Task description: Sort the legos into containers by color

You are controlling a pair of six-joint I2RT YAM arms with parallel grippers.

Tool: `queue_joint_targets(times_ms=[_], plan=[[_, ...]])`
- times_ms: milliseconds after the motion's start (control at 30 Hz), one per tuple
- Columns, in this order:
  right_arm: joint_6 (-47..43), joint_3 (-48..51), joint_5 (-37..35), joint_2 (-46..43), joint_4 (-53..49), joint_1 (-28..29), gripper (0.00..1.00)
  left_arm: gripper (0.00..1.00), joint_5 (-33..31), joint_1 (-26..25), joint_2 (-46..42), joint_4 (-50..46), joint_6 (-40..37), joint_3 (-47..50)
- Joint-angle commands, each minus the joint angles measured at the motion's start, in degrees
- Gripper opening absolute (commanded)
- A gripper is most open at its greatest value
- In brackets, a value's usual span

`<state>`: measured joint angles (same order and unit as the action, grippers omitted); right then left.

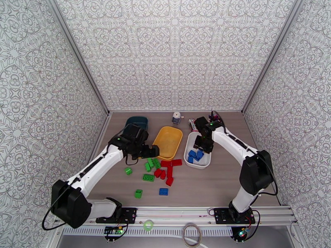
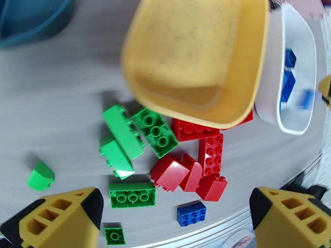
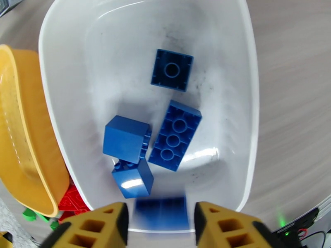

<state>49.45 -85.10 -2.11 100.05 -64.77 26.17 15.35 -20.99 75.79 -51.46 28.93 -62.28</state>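
Loose legos lie in the table's middle: a red cluster [image 1: 167, 170] [image 2: 194, 162], green bricks [image 1: 151, 164] [image 2: 132, 137] and one blue brick [image 1: 164, 191] [image 2: 191, 213]. My left gripper [image 1: 151, 151] [image 2: 176, 200] hangs open above this pile, holding nothing. Behind it stand the containers: a teal tray [image 1: 137, 120] [image 2: 33, 17], an empty yellow tray [image 1: 167, 141] [image 2: 190, 58] and a white tray [image 1: 191, 141] [image 3: 248, 120]. Several blue bricks [image 1: 195, 156] [image 3: 176, 135] lie in the white tray. Over its near end my right gripper [image 1: 203, 144] [image 3: 161, 208] stands open. A blurred blue brick [image 3: 161, 215] sits between its fingers with gaps either side.
A small white bottle [image 1: 177, 118] and some pens [image 1: 192, 124] stand by the back wall. Two stray green bricks [image 1: 138, 193] [image 1: 128, 171] lie left of the pile. Patterned walls close in three sides, and a metal rail [image 1: 186, 211] runs along the front.
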Motion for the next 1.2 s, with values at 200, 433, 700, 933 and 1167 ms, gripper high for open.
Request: queue_joint_targets(times_ms=[200,433,700,933,1167], plan=[[-0.2,-5.7,-4.6,1.1,-3.4,8.9,0.62,0.99,8.8,9.2,-2.4,4.5,5.7,4.1],[-0.5,-6.0,-3.6,3.2,-0.7,22.1,0.65,0.99,12.7,14.7,-1.9,8.6,10.4,5.9],[-6.6,-3.6,1.0,5.7,5.1,35.8,0.67,0.99,13.8,19.4,-2.0,9.4,12.6,6.8],[-10.6,-0.6,3.0,7.8,6.8,44.6,0.67,0.99,14.1,21.0,-2.2,9.4,12.6,7.6],[-12.7,0.7,2.3,11.5,6.2,48.0,0.65,0.99,15.0,23.3,-2.3,10.3,12.8,8.7]])
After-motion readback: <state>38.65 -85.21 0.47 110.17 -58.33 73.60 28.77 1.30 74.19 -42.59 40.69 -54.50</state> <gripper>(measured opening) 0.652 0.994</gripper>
